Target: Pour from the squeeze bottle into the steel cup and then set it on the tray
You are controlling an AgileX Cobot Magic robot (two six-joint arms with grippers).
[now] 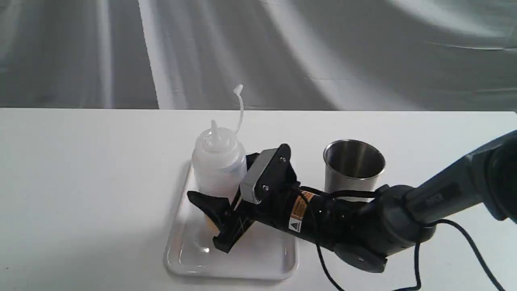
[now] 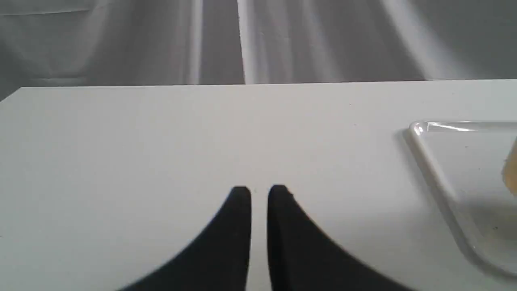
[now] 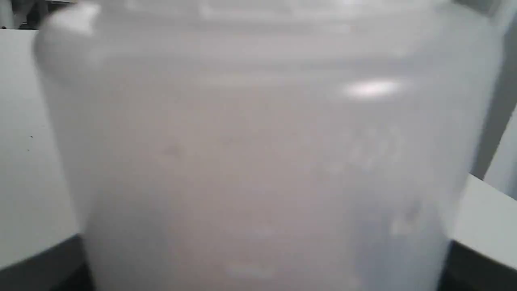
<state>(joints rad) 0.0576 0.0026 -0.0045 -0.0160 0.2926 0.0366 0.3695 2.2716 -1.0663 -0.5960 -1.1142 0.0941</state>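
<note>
The squeeze bottle [image 1: 218, 165] is held slightly tilted just above the white tray [image 1: 258, 262], its cap hanging on a thin tether above the nozzle. My right gripper [image 1: 206, 220] reaches in from the right and is shut on the bottle's lower part, where a little amber liquid shows. The bottle [image 3: 258, 161] fills the right wrist view, and dark fingers [image 3: 40, 266] touch both of its sides. The steel cup [image 1: 353, 165] stands on the table right of the tray, behind my right arm. My left gripper [image 2: 259, 194] hovers over bare table left of the tray [image 2: 444, 194], fingers nearly together and holding nothing.
The white table [image 1: 80, 182] ends at a far edge against a grey draped cloth [image 1: 282, 48]. A black cable [image 1: 464, 234] trails from my right arm across the near right of the table. The left arm is outside the exterior view.
</note>
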